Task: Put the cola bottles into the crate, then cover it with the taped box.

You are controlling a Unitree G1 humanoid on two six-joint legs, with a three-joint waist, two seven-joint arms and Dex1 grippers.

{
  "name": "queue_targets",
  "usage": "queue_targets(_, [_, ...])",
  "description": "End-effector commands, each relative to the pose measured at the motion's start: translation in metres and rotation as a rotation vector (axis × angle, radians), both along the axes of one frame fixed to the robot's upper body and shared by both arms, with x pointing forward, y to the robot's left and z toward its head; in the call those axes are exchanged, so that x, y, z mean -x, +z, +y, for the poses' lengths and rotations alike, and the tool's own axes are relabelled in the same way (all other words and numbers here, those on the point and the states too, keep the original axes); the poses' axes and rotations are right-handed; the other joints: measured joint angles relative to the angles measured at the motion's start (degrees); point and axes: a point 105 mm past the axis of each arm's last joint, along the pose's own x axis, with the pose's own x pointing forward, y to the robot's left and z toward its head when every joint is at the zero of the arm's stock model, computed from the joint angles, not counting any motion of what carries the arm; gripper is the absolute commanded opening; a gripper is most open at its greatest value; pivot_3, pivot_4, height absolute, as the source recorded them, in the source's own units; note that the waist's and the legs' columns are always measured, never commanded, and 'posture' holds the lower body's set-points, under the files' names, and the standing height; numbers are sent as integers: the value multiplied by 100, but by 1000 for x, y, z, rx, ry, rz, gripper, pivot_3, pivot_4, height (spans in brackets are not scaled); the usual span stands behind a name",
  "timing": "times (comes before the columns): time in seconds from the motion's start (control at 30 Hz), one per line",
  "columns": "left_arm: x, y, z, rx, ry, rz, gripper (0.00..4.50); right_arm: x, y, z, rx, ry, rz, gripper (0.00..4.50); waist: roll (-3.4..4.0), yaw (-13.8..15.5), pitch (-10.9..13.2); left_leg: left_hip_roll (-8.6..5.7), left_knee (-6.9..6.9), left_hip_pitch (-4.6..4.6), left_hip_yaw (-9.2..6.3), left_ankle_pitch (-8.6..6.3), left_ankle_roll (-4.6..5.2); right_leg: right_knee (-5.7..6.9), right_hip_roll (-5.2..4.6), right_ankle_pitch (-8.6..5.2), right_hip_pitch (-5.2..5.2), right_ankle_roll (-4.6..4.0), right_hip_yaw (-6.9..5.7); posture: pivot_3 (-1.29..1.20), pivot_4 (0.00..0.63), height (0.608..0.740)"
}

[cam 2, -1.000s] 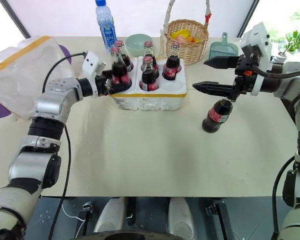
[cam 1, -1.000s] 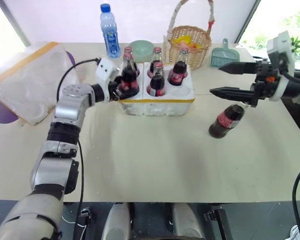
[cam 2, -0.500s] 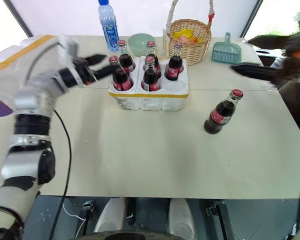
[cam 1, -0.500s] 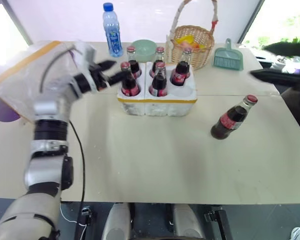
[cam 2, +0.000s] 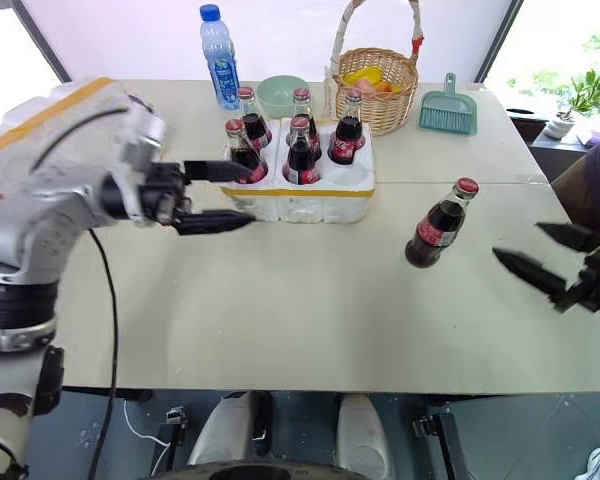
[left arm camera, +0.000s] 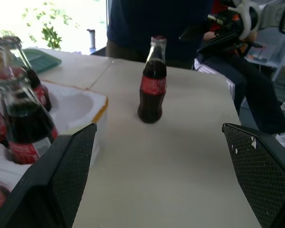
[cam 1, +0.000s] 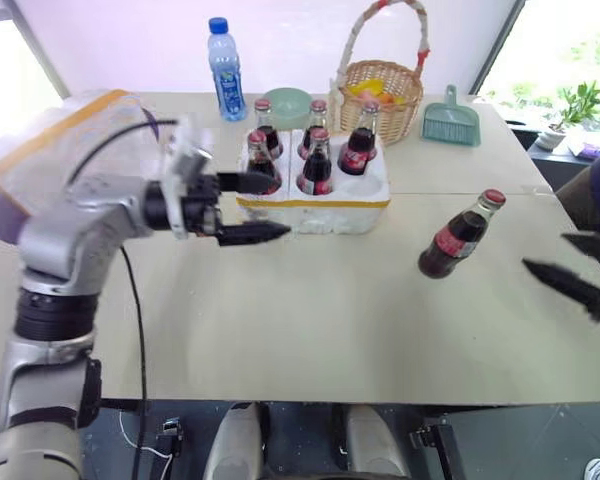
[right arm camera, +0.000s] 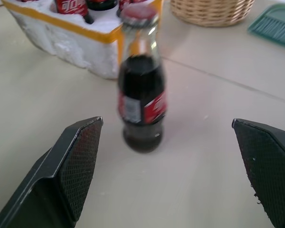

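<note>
**A:** What is the biggest thing here?

**B:** A pale tabletop (cam 2: 310,300). On its far left side sits the taped box (cam 2: 40,135), white foam with a yellow band, partly behind the left arm.

**A:** And the crate?

**B:** The crate (cam 2: 305,190) stands near the middle toward the back, white foam with yellow tape round its rim. Five cola bottles (cam 2: 300,150) stand upright in its wells; the front right well is bare.

**A:** Where is the sixth?

**B:** A lone cola bottle (cam 2: 438,224) stands upright on the tabletop, well to the right of the crate.

**A:** What about the arms?

**B:** The left tool (cam 2: 220,196) points sideways just in front of the crate's left end, fingers spread, holding nothing. The right tool (cam 2: 545,258) hangs low at the right edge, fingers also spread and bare, apart from the lone bottle.

**A:** Anything behind?

**B:** A wicker basket (cam 2: 380,80), a green dustpan (cam 2: 448,108), a green bowl (cam 2: 278,92) and a water bottle (cam 2: 218,58).
</note>
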Motion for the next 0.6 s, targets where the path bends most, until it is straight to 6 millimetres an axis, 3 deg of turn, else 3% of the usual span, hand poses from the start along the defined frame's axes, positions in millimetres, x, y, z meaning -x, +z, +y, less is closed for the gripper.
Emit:
queue_targets(0.03, [-4,0,-9,7,25,-64,4405,-10,-2,17,-18,-32,-76,4500,0,-17,-1,0,-1,1,-1,0,0,0,1,0,-1,0,0,0,150,740])
queue_targets(0.3, [-6,-12,-17,34,54,-40,4405,-37,-27,28,-127,-135,-83,4500,2,-60,-1,1,-4,-8,-6,0,1,1,3,0,-8,-1,-2,0,150,740])
queue_targets(0.6, [-9,-19,-22,16,55,-41,4405,-51,-34,46,-164,-55,-72,4500,2,-95,-1,0,-7,-7,-6,0,2,1,3,0,-8,0,-2,0,150,740])
